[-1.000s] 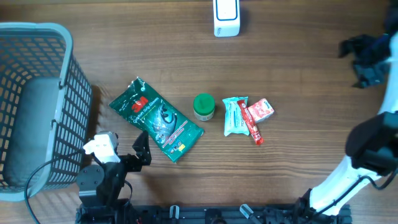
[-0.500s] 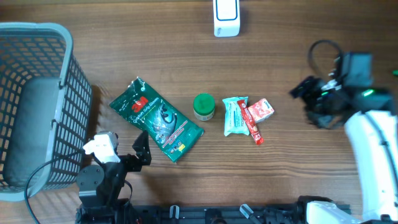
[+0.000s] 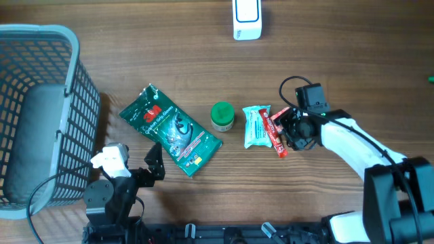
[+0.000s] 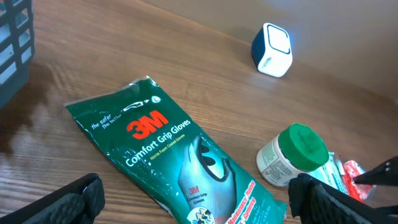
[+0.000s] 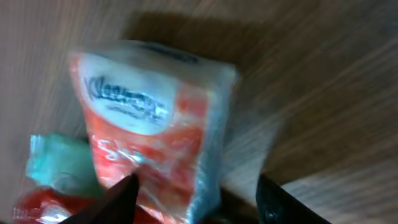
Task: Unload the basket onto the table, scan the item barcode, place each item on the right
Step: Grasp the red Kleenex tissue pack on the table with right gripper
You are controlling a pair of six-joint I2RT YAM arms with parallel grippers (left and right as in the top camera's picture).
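Since the earlier frame, the right gripper [image 3: 290,130] is brought from the worktop's right edge over the tissue pack [image 5: 149,130], right of centre. Jaws straddle it; grip cannot be told. It is judged soft and light, so the narrow sides are best pinched.

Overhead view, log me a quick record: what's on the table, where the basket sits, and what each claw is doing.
items in a row: 3M Comfort Grip Gloves pack, green-lidded jar, teal packet, red stick packet, Kleenex pack
barcode scanner: white, far edge
basket: grey, left side
left claw: open, raised by gloves pack
right claw: open, straddling Kleenex pack
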